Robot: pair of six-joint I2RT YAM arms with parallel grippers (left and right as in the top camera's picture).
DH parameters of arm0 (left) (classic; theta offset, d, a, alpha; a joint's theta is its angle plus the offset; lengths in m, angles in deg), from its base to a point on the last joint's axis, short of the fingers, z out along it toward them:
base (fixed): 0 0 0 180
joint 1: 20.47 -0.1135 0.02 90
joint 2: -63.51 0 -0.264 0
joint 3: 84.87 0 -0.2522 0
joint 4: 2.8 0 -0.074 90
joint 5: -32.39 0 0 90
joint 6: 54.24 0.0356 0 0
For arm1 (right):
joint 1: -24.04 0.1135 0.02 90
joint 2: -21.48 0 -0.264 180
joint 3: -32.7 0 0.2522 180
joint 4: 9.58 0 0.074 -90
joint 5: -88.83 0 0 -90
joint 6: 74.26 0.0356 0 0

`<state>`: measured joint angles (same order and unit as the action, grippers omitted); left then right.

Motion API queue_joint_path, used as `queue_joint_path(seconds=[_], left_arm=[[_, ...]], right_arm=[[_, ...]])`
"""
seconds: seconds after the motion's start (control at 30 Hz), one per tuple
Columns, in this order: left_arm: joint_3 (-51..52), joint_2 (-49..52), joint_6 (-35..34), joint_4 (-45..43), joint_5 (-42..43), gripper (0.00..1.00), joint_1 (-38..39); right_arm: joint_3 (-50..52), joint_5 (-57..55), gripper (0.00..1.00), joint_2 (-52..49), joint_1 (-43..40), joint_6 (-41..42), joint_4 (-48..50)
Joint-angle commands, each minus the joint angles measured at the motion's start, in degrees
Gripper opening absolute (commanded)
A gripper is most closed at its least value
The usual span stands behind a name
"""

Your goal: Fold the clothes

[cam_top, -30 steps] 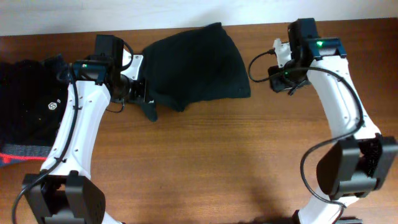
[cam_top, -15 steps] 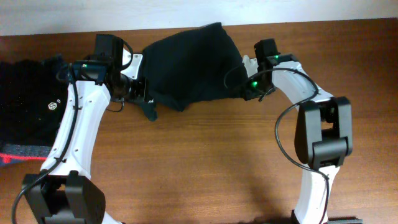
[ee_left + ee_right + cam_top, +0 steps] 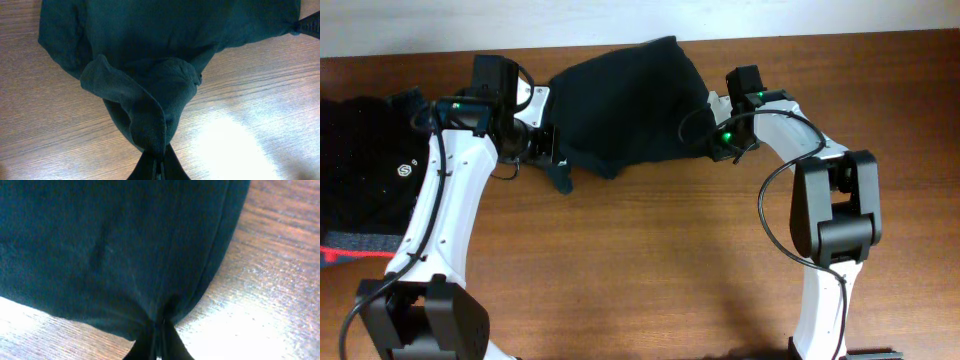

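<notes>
Now clamped tight on black T-shirt (image 3: 630,100), held nine-to-three o'clock: left claw (image 3: 159,159) at nine, right claw (image 3: 159,336) at three.

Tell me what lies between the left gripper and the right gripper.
The black T-shirt spans it: the left gripper is shut on one edge, the right gripper on the other. The overhead view shows this.
</notes>
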<state>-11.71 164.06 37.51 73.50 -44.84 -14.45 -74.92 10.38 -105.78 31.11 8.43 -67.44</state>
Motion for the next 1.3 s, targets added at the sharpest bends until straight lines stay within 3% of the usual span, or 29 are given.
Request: queue_joint_path(seconds=[0.0, 0.33, 0.63, 1.27], left_arm=[[0.2, 0.17, 0.9, -0.09, -0.39, 0.0, -0.02], [0.2, 0.17, 0.92, -0.13, -8.66, 0.0, -0.07], [0.2, 0.15, 1.81, -0.35, -10.14, 0.01, -0.09], [0.2, 0.15, 1.81, 5.25, -9.99, 0.0, -0.07]], right_arm=[[0.04, -0.57, 0.04, -1.68, -0.07, 0.15, -1.88], [-6.99, -13.77, 0.04, 5.05, -2.75, 0.79, -13.38], [-9.99, -13.84, 0.04, 11.08, -7.65, 0.76, -25.38], [-9.92, -13.73, 0.04, 11.15, -11.65, 2.25, -47.95]])
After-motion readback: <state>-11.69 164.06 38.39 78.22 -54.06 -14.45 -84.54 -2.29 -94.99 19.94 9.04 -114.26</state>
